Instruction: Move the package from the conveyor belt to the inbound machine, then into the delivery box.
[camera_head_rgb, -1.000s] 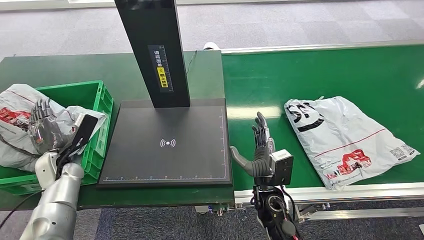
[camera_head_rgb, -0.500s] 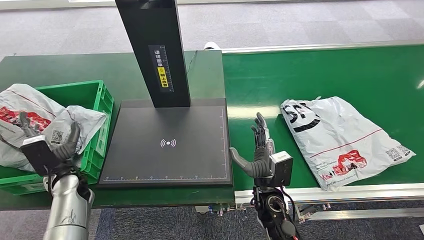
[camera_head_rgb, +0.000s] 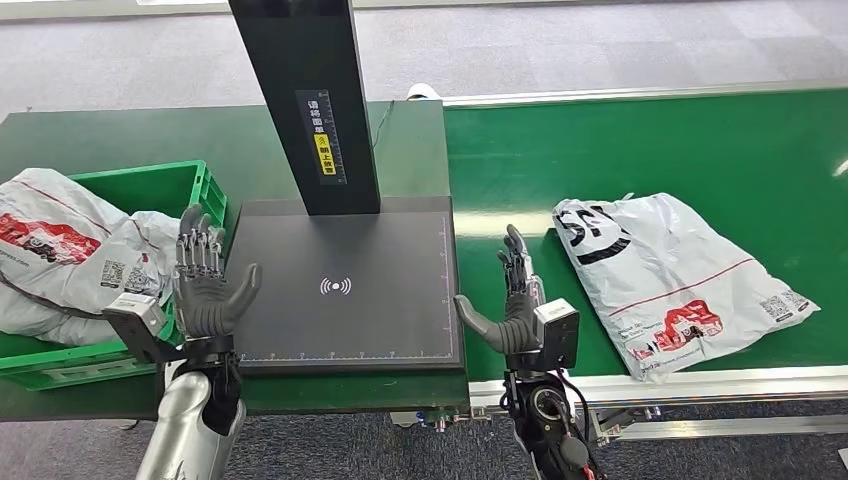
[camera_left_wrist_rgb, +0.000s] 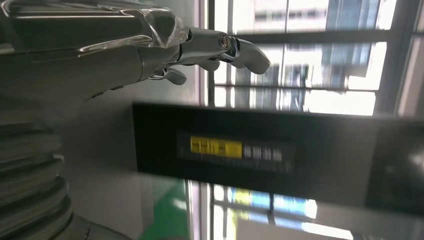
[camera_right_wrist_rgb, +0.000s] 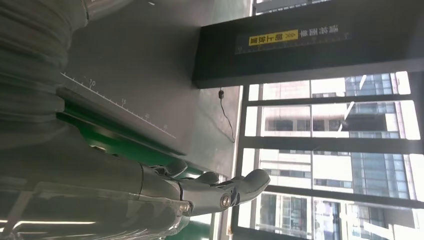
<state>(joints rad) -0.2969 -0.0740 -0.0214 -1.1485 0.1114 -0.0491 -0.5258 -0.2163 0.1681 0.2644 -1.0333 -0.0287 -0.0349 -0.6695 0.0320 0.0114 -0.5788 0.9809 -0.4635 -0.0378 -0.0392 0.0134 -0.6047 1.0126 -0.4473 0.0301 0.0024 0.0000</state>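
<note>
One package (camera_head_rgb: 80, 255) already lies in the green delivery box (camera_head_rgb: 196, 190), left of the inbound machine (camera_head_rgb: 340, 290); another package (camera_head_rgb: 680, 280) waits on the conveyor belt (camera_head_rgb: 640, 150), right of the machine — ungrasped. Left hand (camera_head_rgb: 208, 285) and right hand (camera_head_rgb: 512, 305) stand upright at the machine's front corners — fingers apart, holding nothing.

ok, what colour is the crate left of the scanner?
Green. The crate shows best in the head view, with white printed packages lying in it.
</note>
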